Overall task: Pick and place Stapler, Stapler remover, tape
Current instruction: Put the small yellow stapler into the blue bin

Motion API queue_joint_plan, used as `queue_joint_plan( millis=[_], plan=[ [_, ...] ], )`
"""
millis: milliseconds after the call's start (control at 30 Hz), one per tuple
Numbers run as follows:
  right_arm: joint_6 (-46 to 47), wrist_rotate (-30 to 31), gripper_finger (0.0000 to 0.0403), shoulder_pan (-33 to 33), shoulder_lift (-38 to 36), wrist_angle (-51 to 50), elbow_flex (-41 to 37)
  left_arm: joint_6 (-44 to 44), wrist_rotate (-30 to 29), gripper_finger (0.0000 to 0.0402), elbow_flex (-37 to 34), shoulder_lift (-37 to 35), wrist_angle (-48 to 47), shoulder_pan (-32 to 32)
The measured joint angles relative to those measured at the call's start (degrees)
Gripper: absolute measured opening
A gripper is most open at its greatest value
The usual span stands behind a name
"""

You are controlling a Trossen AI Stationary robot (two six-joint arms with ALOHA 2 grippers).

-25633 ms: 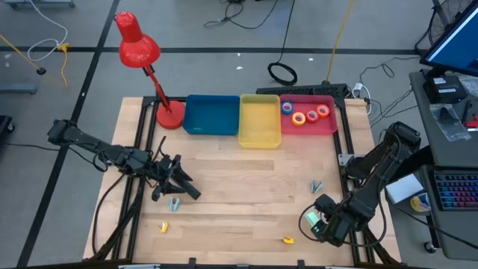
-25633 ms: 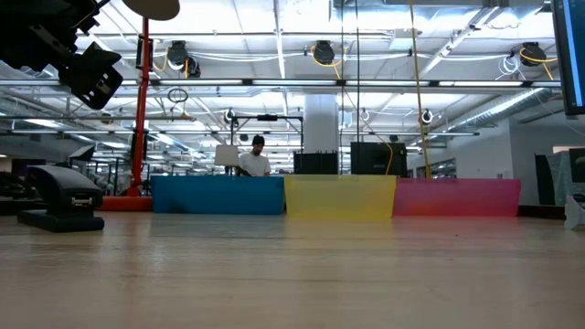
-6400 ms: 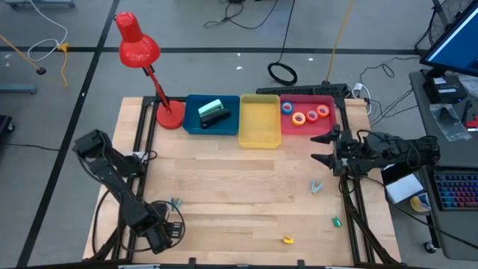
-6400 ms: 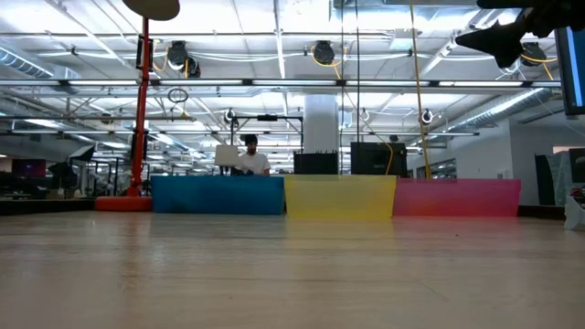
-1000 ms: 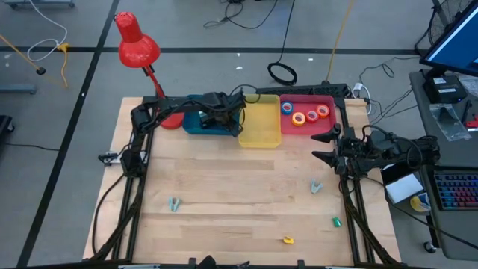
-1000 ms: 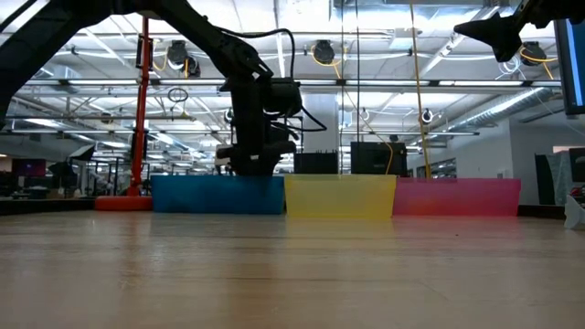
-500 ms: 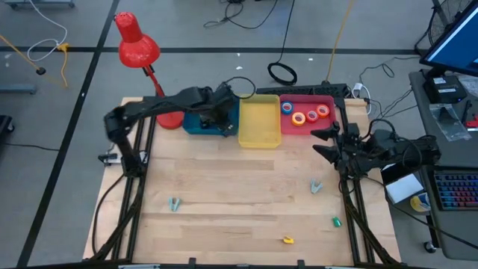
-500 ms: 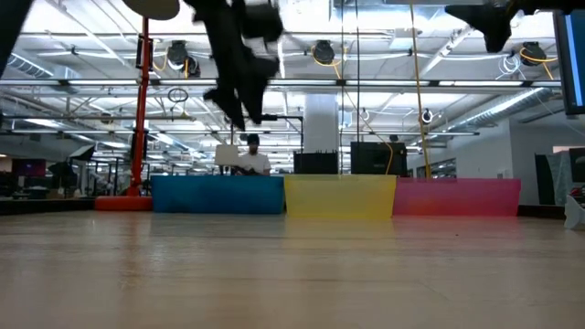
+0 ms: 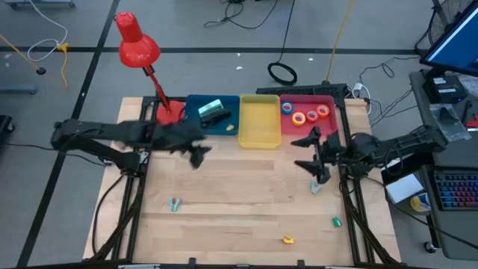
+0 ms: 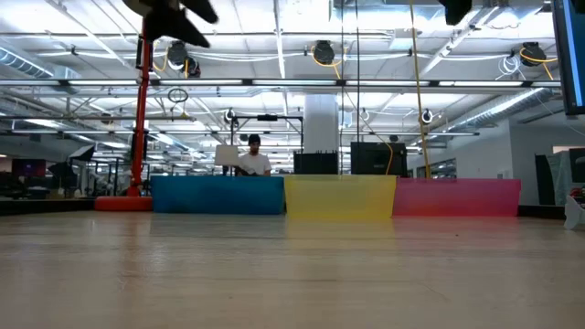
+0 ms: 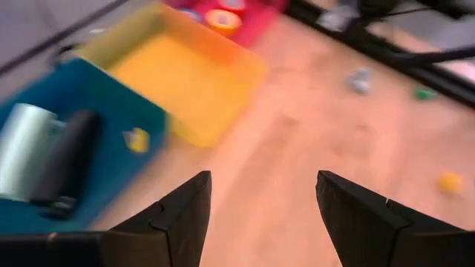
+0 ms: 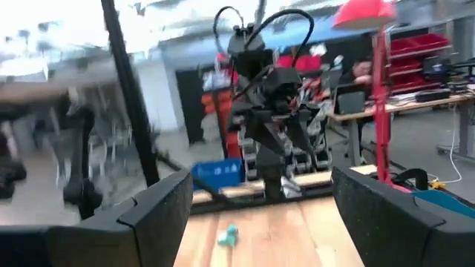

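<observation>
On my left side, my left gripper hangs above bare wood just in front of the blue bin, its fingers spread and holding nothing — the left wrist view shows clear table between them. Inside that blue bin lie two staplers side by side, a pale green one and a black one, with a small yellow piece close by them on the bin floor. Nearer my front left edge a small grey claw-shaped stapler remover rests alone on the table, well apart from my left gripper and on its front side; I judge the left arm the nearer one for it.

In the middle stands the yellow bin, which looks empty. At the front of the table lies a small yellow item, too small for me to name.

To the right is the red bin, where the tape rolls sit together in the back half. My right gripper hovers in front of that bin with its fingers wide apart, pointing across toward the left arm. Just beside it, on the front side, lies a second grey stapler remover — that is the piece closest to any of my fingers, and its long axis I cannot tell. Farther toward the front right corner sits a small green item.
</observation>
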Motion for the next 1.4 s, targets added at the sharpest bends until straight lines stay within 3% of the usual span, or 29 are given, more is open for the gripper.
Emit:
queue_joint_plan(
  millis=[167, 367, 467, 667, 833, 967, 1400],
  plan=[
    [-4.31, 1.05, 0.0309, 4.45, 8.02, -9.66, 9.77, -3.65, -0.81, 0.0244, -15.62, -11.17, 12.06, -8.96],
    [-4.05, 6.71, 0.0309, 11.40, 19.22, -33.87, 25.74, -6.14, -8.34, 0.0244, -29.77, -19.95, 24.38, -16.22],
    [-0.40, 9.01, 0.0309, 14.42, 25.70, -46.67, 34.13, -6.09, -8.97, 0.0244, -34.68, -22.52, 29.27, -17.99],
    [11.69, 7.29, 0.0309, 18.23, 37.45, -64.63, 45.06, -5.31, -9.02, 0.0244, -40.01, -23.75, 34.02, -19.41],
    [20.60, -2.75, 0.0309, 21.11, 43.97, -68.55, 45.60, -5.74, -9.02, 0.0244, -41.57, -23.57, 34.64, -19.52],
    [24.87, -7.36, 0.0309, 23.41, 48.43, -69.37, 45.60, -4.63, -9.02, 0.0244, -41.60, -23.57, 34.85, -19.52],
    [27.59, -7.69, 0.0309, 30.51, 58.68, -66.41, 45.60, -3.14, -8.94, 0.0244, -41.60, -23.57, 34.30, -19.52]
  ],
)
